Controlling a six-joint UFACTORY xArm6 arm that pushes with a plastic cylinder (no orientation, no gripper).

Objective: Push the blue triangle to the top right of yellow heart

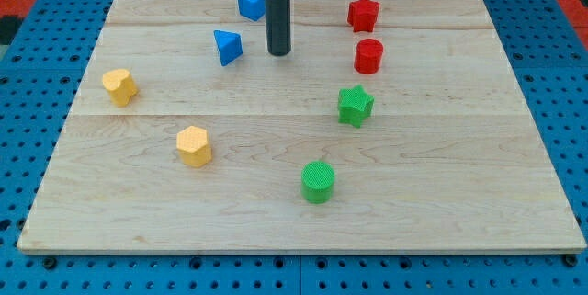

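Wood board (441,194), pale grain; my tip (279,53), a smooth fingerless rod end, beside blue triangle (227,46).

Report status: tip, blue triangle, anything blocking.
My tip just right of blue triangle, not touching. Yellow heart sits lower left of triangle. Blue cube near rod, above; path otherwise open.
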